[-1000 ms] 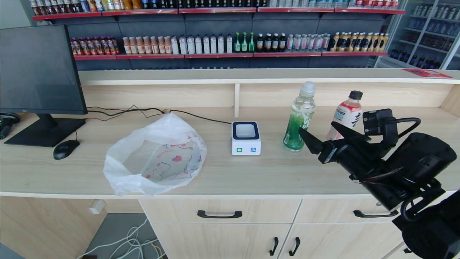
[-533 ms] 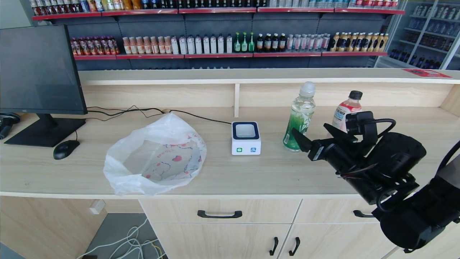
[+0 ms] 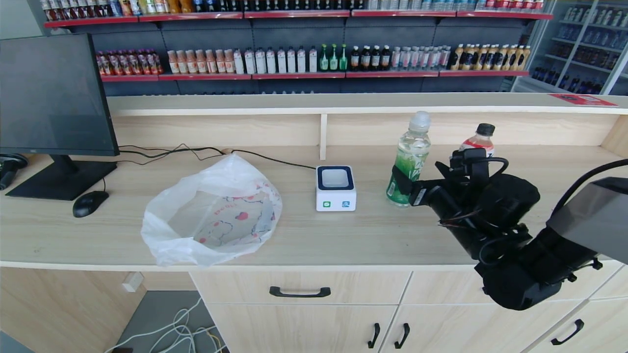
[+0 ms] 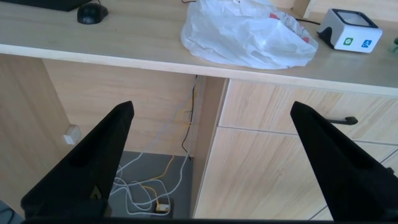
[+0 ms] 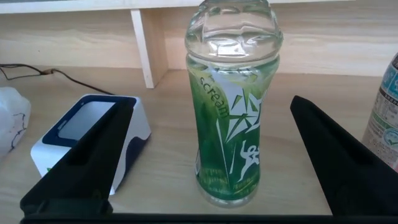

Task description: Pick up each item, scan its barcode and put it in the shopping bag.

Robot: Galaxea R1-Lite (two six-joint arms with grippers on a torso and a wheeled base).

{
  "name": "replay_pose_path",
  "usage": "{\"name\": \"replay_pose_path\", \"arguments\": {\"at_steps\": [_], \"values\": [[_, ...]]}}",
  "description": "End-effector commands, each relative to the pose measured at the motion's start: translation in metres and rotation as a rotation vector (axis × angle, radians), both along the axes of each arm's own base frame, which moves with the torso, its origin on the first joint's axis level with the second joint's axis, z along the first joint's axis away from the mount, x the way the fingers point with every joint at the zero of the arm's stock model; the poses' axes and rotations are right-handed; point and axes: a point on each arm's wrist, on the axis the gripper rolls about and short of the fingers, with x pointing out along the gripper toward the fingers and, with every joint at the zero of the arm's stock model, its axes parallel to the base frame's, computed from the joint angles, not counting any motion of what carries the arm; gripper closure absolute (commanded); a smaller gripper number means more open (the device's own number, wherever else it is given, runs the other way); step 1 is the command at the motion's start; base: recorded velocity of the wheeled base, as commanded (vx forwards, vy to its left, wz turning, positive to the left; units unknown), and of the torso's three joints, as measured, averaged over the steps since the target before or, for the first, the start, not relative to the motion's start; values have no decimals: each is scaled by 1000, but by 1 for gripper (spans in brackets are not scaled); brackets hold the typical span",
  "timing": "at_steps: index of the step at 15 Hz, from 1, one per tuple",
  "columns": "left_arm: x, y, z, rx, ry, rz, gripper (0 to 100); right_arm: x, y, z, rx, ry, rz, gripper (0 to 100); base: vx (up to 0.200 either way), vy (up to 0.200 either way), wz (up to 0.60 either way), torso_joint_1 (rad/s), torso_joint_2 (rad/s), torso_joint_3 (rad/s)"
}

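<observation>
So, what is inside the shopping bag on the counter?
Through the open mouth of the shopping bag, only its own red-printed plastic shows, with no item visible. Its crumpled folds hide the rest.

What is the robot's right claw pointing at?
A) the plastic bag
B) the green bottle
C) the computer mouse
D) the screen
B: the open right gripper faces the green bottle, which stands upright on the counter, centred in the right wrist view.

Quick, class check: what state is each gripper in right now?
Left gripper: open, holding nothing.
Right gripper: open, holding nothing, aimed at the green bottle.
</observation>
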Motion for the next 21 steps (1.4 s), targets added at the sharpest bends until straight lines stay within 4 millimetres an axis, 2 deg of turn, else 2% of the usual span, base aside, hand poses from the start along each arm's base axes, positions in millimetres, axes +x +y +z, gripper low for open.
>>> {"name": "replay_pose_path", "arguments": {"at_steps": [1,3,6,8,10,21], "values": [[0,0,0,1,-1,0,0,10,3,-12,-7,14,-5,0,0,0,0,0,0,0],[0,0,0,1,-1,0,0,18,2,-9,0,-8,-14,0,0,0,0,0,0,0],[0,0,0,1,-1,0,0,23,2,-18,-6,8,-18,0,0,0,0,0,0,0],[0,0,0,1,-1,0,0,24,2,-19,-5,7,-20,0,0,0,0,0,0,0],[0,0,0,1,-1,0,0,33,2,-18,1,-15,-26,0,0,0,0,0,0,0],[0,0,0,1,-1,0,0,52,4,-34,-1,-16,-34,0,0,0,0,0,0,0]]}}
